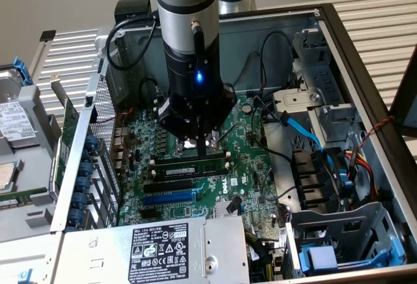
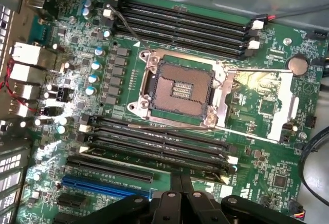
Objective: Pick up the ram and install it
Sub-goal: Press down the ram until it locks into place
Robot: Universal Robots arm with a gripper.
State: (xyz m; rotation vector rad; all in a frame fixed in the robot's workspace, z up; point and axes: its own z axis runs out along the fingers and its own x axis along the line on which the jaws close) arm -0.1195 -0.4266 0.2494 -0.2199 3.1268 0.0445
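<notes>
Exterior view: gripper point(image 1: 197, 144) low over motherboard point(image 1: 254, 160), fingers together, touching ram point(image 1: 189, 165) apparently seated in slot below CPU socket point(image 2: 180, 88). Judgement: press straight down, evenly, until latches engage.

- The arm's wrist is hiding the processor socket in the exterior view.
- The power supply point(image 1: 163, 248) is running off that picture's lower edge.
- The label print point(image 1: 161, 251) is reading too small.

Exterior view looks down from high; wrist view faces close down on the shared motherboard point(image 1: 215, 167) point(image 2: 247, 106).
</notes>
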